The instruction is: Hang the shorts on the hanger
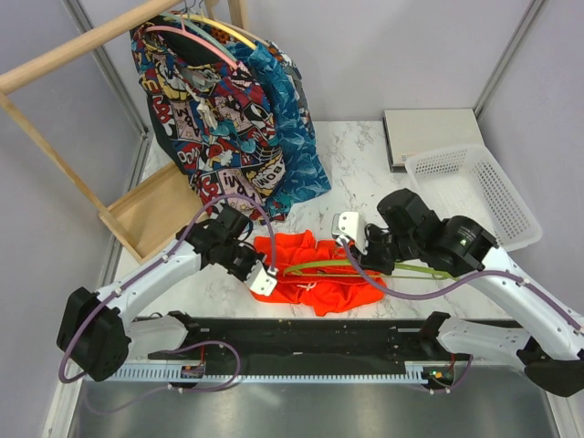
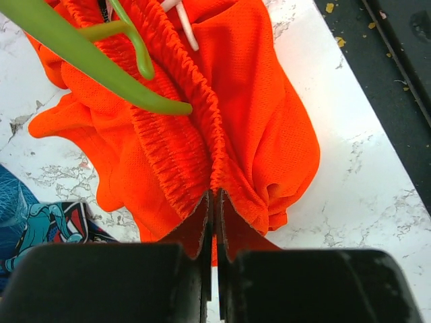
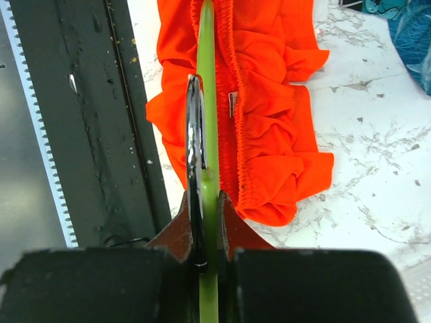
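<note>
Shorts (image 3: 269, 134), white label (image 3: 232, 103) unreadable

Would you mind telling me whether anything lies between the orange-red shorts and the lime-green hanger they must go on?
Nothing visible does: the thin lime-green plastic hanger lies directly over the bright orange-red fabric shorts.

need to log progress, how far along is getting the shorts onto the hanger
Done: both grasps look made, the left gripper shut on the waistband of the shorts, the right gripper shut on the hanger by its metal hook. In hand: the hanger's arm lies across the bunched shorts on the table. Left: the shorts do not hang from it yet.
</note>
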`<state>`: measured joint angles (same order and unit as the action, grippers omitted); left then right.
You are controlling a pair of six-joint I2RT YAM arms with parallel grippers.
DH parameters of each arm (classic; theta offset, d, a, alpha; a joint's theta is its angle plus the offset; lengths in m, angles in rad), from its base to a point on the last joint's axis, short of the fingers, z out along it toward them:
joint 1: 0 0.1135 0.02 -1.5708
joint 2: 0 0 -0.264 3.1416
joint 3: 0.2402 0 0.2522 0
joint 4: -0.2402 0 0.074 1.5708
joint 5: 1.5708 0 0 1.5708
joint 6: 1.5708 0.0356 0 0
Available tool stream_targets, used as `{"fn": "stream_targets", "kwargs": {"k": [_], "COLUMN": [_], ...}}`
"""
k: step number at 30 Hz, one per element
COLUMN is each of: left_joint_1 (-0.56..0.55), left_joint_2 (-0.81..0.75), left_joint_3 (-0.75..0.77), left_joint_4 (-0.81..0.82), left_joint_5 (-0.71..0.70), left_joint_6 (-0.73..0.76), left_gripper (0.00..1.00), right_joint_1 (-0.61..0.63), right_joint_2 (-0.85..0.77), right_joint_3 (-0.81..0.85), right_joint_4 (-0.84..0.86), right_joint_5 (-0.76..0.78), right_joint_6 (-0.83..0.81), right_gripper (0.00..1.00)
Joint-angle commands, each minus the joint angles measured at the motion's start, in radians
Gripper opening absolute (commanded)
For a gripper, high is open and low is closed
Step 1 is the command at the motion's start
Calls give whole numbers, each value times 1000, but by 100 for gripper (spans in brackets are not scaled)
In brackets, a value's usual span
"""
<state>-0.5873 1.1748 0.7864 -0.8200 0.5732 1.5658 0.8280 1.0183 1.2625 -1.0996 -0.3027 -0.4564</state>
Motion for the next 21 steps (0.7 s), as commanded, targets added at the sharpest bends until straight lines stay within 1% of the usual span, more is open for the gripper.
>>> {"fn": "stream_targets", "kwargs": {"k": [1, 6, 13, 17, 21], "left_joint_1": [-11, -16, -19, -22, -22], "left_joint_2": [-50, -98, -86, -52, -41], "left_joint_3": [37, 68, 161, 189, 189], "left_joint_4": [-44, -56, -142, -189, -206], "left_joint_5": [-13, 14, 51, 19, 10], "left_joint_6": [65, 19, -18, -42, -46], "left_gripper": [2, 2, 2, 2, 2], "right_joint_1": [-1, -1, -1, -1, -1], "right_joint_2": [28, 48, 69, 36, -3], "right_joint_3": [-12, -21, -44, -43, -28], "right_joint_4": [98, 185, 283, 277, 233], "right_joint_5": [-55, -82, -61, 19, 48], "right_joint_6": [30, 70, 61, 56, 52], "right_gripper": [0, 0, 0, 0, 0]}}
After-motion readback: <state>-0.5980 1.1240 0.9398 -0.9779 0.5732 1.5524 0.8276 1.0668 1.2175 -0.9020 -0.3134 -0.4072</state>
